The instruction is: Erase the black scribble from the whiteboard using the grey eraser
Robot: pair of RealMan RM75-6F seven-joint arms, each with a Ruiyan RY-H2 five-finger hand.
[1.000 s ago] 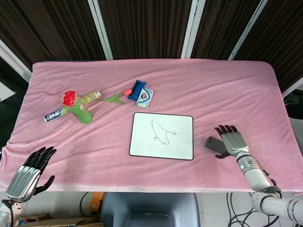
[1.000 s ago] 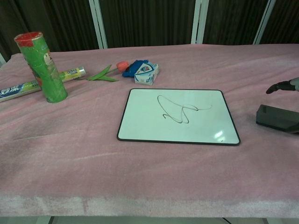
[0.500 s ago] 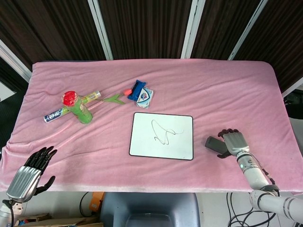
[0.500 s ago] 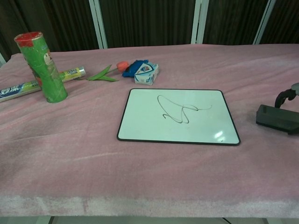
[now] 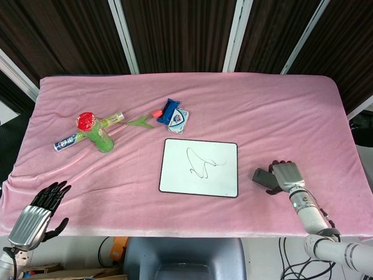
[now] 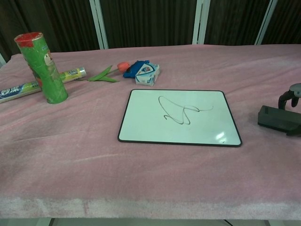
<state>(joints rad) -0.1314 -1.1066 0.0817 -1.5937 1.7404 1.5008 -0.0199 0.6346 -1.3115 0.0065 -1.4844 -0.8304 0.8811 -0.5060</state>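
The whiteboard (image 5: 199, 167) (image 6: 178, 117) lies flat at mid-table, with the black scribble (image 5: 201, 161) (image 6: 181, 111) near its centre. To its right, the dark grey eraser (image 5: 263, 177) (image 6: 278, 119) rests on the pink cloth. My right hand (image 5: 287, 175) (image 6: 290, 95) sits over the eraser's right end, its fingers curled down around it. Only the fingers show at the edge of the chest view. My left hand (image 5: 38, 210) hangs off the table's front left corner with its fingers spread, holding nothing.
A green can with a red lid (image 5: 95, 132) (image 6: 42, 67) stands at the left beside a toothpaste tube (image 5: 71, 139). A tulip (image 5: 145, 119) and a blue-and-white packet (image 5: 173, 115) lie behind the board. The table's front edge (image 6: 150, 207) is close.
My right hand's fingers, stretched out a second ago, have curled down around the eraser's right end. The eraser, board and left hand have stayed put.
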